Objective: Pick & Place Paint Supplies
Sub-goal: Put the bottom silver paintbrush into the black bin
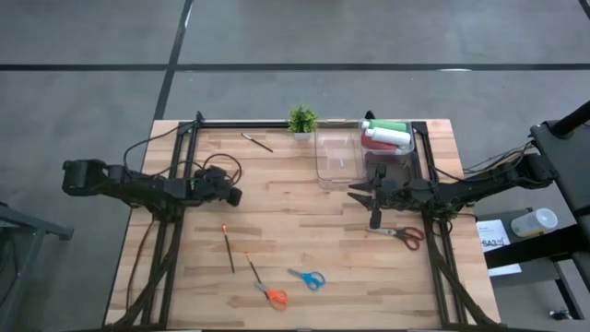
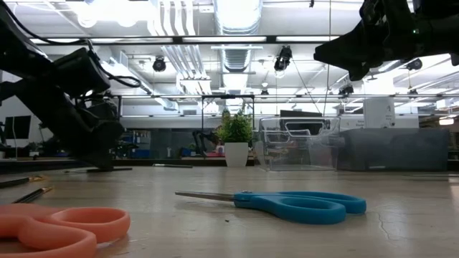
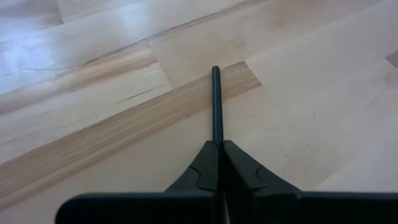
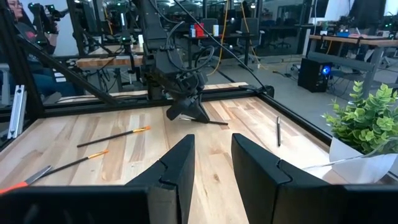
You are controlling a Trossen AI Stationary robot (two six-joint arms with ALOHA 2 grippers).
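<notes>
Black brush stem pinched flat on the table, ready for me to lift.

Dark and thin, the brush point(image 3: 216, 106) lies on the wooden table point(image 1: 304, 249), well to the left of the clear bin point(image 1: 337, 157) that holds the bottles point(image 1: 387, 135); my left pincer point(image 3: 219, 155) is clamped partway along its length, tips pressed together around the stem. I judge a slow, straight lift best, keeping the stem level so it does not pivot, then a carry across to the bin. My right pincer point(image 4: 211, 162) hangs just in front of the bin, narrowly parted, holding nothing.
</notes>
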